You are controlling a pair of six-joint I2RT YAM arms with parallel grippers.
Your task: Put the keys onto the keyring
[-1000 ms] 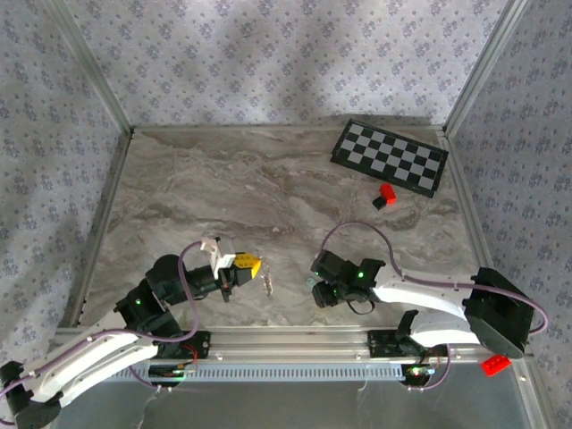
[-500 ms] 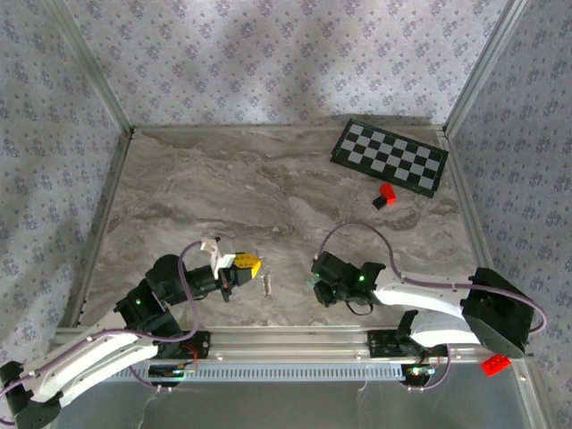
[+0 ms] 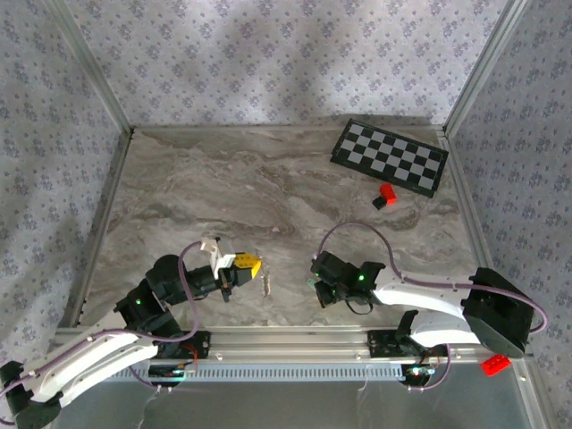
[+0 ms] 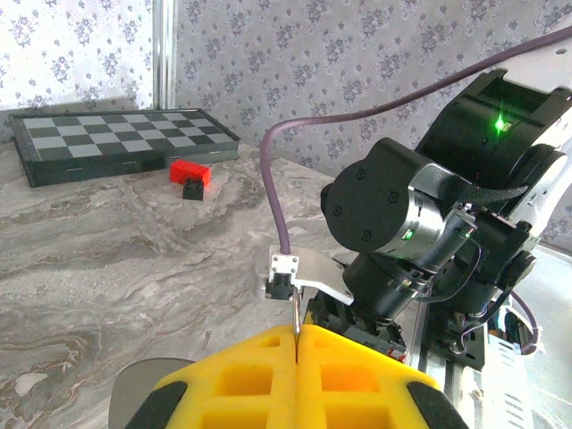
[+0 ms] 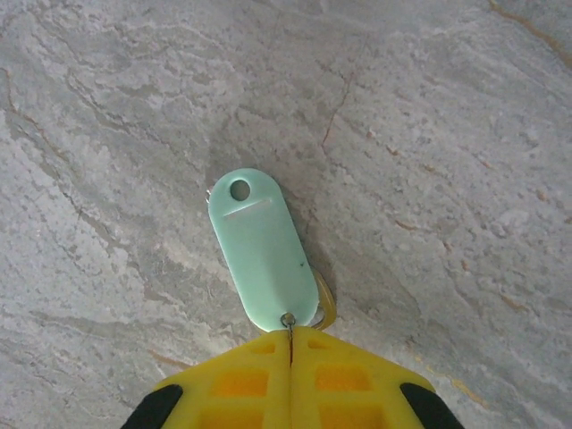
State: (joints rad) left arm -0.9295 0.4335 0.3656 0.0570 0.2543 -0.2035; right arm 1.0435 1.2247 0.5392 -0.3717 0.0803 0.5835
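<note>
Since my right gripper [image 5: 290,332], bottom centre, pinches only 1 tip of the key [image 5: 264,250] and the left gripper [image 4: 296,331] clamps the keyring [image 4: 293,313], the key may pivot loose.

Matt plastic key [image 5: 264,250], marbled tabletop [image 5: 447,134]

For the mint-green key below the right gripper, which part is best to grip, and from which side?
Take the mint-green key by its near end, where a metal loop sticks out, coming from above along its length. The right gripper is shut there. The key looks thin and flat on the table, so its edges probably offer little. The hole at the far end is left free.
</note>
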